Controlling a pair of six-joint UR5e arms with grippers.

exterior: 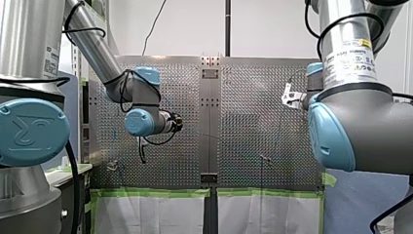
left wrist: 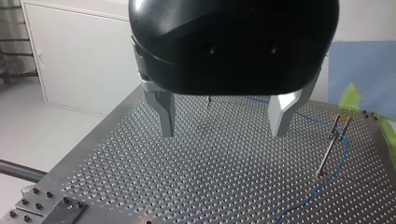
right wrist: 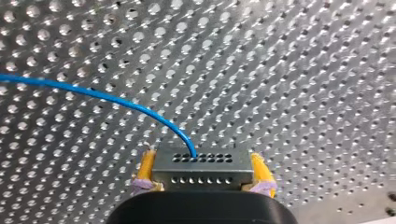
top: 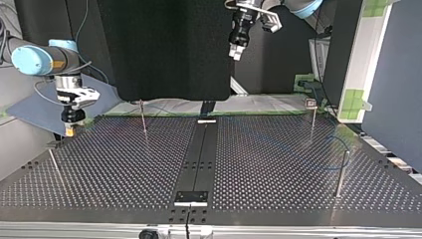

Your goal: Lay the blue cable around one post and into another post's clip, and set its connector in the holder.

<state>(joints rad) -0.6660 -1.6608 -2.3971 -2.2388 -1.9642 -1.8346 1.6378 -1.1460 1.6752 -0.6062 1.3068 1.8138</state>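
cable: thin blue cable (right wrist: 93,94), round and smooth. I judge it light and limp: it will sag and trail, needs little force, and may kink if pulled hard round a post.
where: one end runs into the connector (right wrist: 201,173), held near the table's far-left edge in the top view. The slack lies on the perforated table (left wrist: 187,177), curving just beside a clip-topped post (left wrist: 332,144).
connector: small grey metal block with two rows of holes and flat faces. It's rigid, so it's the sensible place to hold, not the wire.
right gripper (right wrist: 202,164): clamped on the connector, yellow pads (right wrist: 147,170) on its two short ends.
left gripper (left wrist: 223,131): empty, metal fingers (left wrist: 163,112) spread wide, well above the table.
posts: slim upright metal rods. They probably flex if snagged.
table: dull metal with a regular hole grid.
holder: can't pick it out.
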